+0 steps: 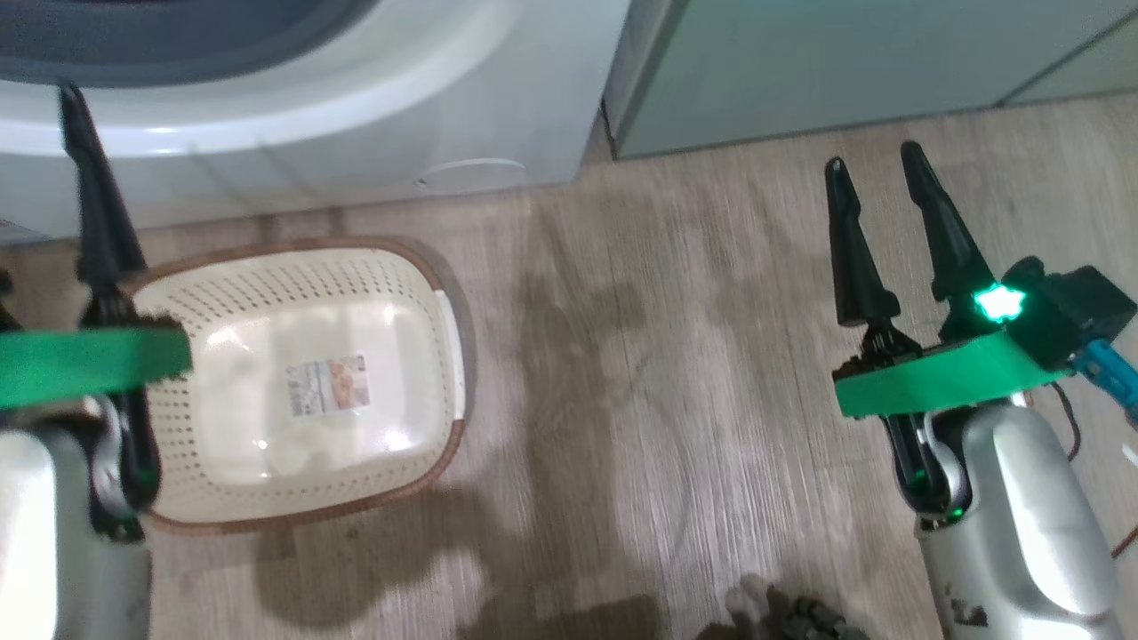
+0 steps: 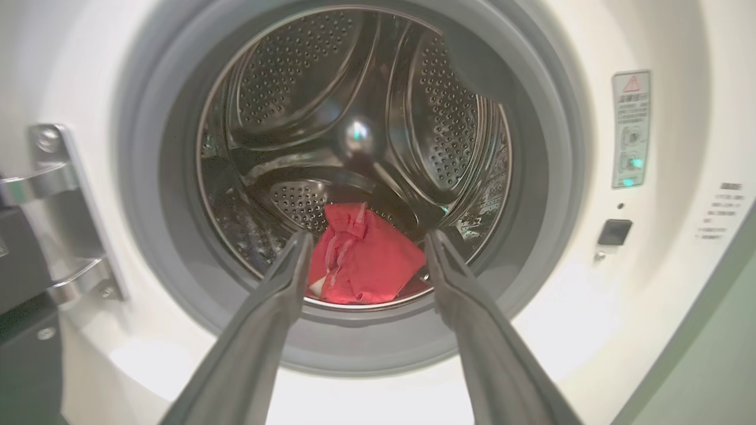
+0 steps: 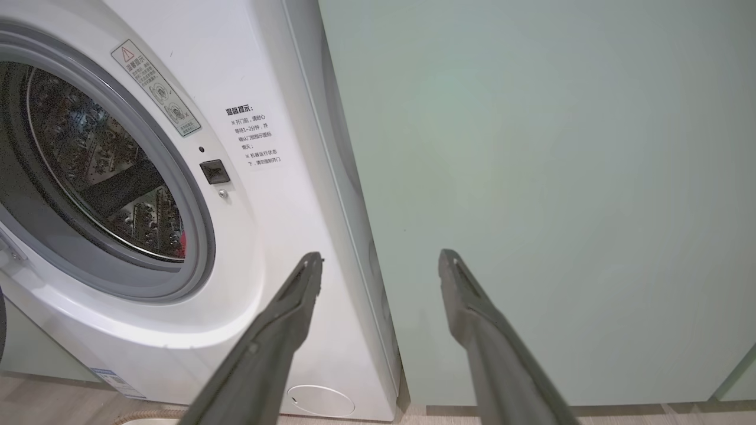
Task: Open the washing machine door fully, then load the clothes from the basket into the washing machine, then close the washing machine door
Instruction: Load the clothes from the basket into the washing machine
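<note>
One bundle of red clothes point(image 2: 363, 262) lies low in the steel drum point(image 2: 283, 88) of the washing machine point(image 2: 590, 307), at 6 o'clock in its round opening. The left gripper point(image 2: 369, 236) hangs before that opening, fingers spread apart, holding nothing. The basket point(image 1: 293, 267) sits on the wood floor point(image 1: 667, 400) at the machine's foot. At 3 o'clock in the head view the right gripper point(image 1: 873, 158) points at a pale green cabinet point(image 3: 531, 177), fingers apart, holding nothing

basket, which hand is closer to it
Left. The left hand overlaps the basket's left rim in the head view; the right hand is well off to its right, over floor.
</note>
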Robot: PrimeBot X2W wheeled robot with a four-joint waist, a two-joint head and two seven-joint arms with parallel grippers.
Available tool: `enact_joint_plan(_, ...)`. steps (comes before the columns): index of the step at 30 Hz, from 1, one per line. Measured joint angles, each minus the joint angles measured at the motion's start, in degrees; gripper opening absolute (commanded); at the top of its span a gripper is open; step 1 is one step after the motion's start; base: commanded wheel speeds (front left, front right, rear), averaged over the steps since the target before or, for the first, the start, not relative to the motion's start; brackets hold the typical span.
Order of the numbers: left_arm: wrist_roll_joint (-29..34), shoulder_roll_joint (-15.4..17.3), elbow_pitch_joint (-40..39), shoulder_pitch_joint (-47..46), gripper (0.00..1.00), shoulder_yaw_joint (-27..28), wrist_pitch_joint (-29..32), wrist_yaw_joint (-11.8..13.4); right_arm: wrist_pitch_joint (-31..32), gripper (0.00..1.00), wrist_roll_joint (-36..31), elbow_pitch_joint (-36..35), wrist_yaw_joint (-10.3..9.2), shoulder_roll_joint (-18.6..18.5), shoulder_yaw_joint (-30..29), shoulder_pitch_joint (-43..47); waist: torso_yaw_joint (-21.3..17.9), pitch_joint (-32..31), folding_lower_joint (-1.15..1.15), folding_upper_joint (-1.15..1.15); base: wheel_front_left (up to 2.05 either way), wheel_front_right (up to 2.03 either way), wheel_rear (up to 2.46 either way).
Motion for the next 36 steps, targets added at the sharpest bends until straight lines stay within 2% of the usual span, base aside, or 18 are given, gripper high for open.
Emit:
enact_joint_plan(10,4.69,-4.94,-2.89,13.72,1.00,-0.08,0.00,-0.51,3.50,1.00,-2.45,-0.31,0.00,0.00,-3.58,6.00,3.24,-8.87,0.00,0.00,0.00,0.00,0.00)
enact_joint_plan(20,7.44,-7.64,-2.70,19.84,1.00,-1.49,0.01,-2.49,6.55,1.00,-2.89,-2.59,0.00,0.02,-6.04,12.55,5.22,-16.51,0.00,0.00,0.00,0.00,0.00)
enact_joint_plan(36,9.37,-7.89,1.48,25.82,1.00,-3.93,0.09,-4.02,9.59,1.00,-3.47,-6.13,0.00,0.08,-7.68,20.09,6.33,-23.71,0.00,0.00,0.00,0.00,0.00)
